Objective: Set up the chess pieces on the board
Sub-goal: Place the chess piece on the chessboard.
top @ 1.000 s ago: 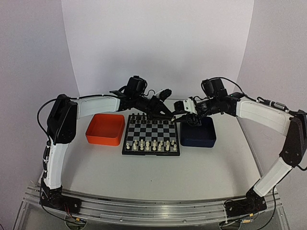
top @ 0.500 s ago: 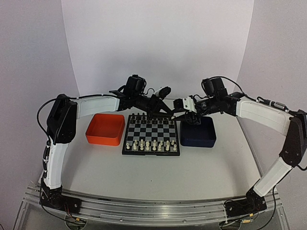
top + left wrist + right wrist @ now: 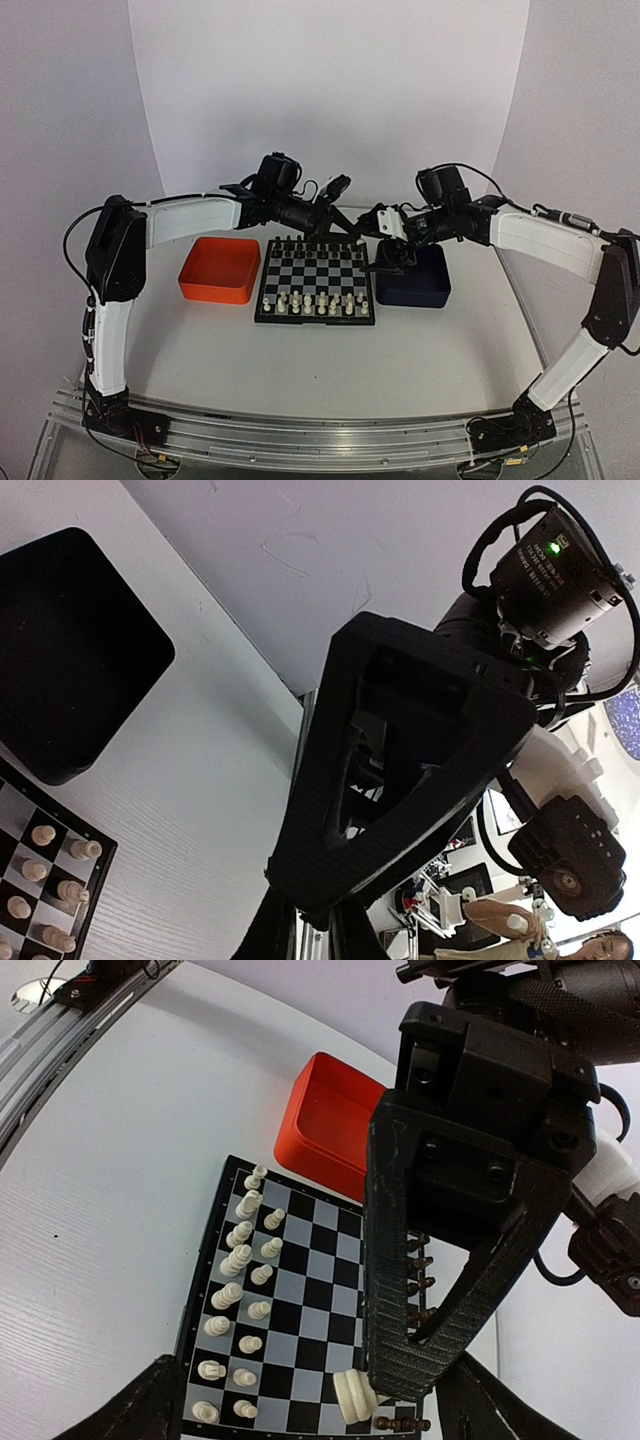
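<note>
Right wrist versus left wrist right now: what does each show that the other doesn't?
Only the right wrist: the orange tray, most of the board with two rows of cream-white pieces, black pieces behind the left gripper, and one cream-white piece at that gripper's tip; whether it is gripped I cannot tell.
Only the left wrist: the dark blue tray and the right gripper.
Both: board squares carrying cream-white pieces, and the white tabletop.
</note>
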You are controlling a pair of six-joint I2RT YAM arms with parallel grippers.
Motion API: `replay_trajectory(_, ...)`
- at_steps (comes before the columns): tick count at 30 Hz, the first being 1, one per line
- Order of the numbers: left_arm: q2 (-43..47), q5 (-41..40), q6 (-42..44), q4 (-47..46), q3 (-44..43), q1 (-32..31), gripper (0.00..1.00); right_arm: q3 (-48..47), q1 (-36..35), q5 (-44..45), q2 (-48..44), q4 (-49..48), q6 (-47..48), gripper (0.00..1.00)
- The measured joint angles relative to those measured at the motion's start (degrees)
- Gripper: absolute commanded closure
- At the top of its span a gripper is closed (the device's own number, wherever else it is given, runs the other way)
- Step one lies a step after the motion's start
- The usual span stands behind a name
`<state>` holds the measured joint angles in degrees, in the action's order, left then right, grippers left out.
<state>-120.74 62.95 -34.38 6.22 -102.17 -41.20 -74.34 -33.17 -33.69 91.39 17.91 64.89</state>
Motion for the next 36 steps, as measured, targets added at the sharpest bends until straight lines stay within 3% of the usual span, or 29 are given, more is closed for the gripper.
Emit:
replay_trajectory(6, 4.54, -9.0, 5.17, 1.21, 4.46, -0.52, 1.0, 0.14, -0.84, 0.59, -0.25, 0.11, -0.68, 0.09)
replay_trajectory(15, 14.43, -35.25, 13.54, 2.65, 16.44, -1.11, 1.0, 0.12, -2.16, 2.54, -6.34, -1.91, -8.03, 0.06)
replay_trajectory(21, 22.89, -52.46, 15.56, 1.55, 27.96, -1.12, 1.0, 0.95, -2.22, 13.51, -9.75, -5.73, -17.54, 0.05)
replay_trajectory(27, 30.86, -65.85, 16.45, -1.33, 40.83, -1.19, 1.0, 9.11, -2.22, 25.14, -15.98, -11.01, -29.07, 0.04)
replay_trajectory(36, 31.84, -76.09, 16.58, -4.08, 49.17, -1.99, 1.0, 18.98, -2.22, 35.04, -22.19, -11.98, -40.06, 0.03)
